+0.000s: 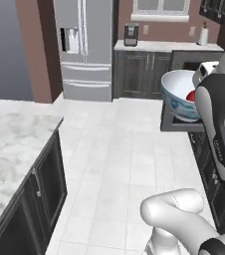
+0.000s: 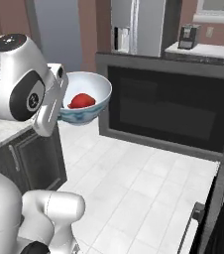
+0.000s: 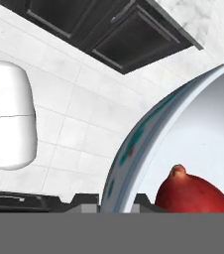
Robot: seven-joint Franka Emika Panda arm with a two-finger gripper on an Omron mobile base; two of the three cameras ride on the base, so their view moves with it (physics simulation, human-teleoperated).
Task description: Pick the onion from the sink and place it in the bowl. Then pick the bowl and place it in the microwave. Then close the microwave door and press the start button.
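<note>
The white bowl (image 1: 175, 93) with a blue pattern hangs in the air over the floor, and the red onion (image 1: 190, 95) lies inside it. My gripper (image 3: 111, 201) is shut on the bowl's rim (image 3: 134, 144), one fingertip on each side of the wall. The onion (image 3: 196, 191) rests just past the fingertips. From the right base view, the bowl (image 2: 94, 89) with the onion (image 2: 82, 101) floats just in front of the open microwave door (image 2: 168, 109), a wide dark glass panel. The sink and the microwave's cavity are out of view.
A marble island counter (image 1: 15, 144) with dark cabinets stands at the left. A steel fridge (image 1: 84, 45) and a back counter with a coffee machine (image 1: 131, 35) are far behind. An oven handle (image 2: 196, 218) is at the lower right. White tiled floor lies between.
</note>
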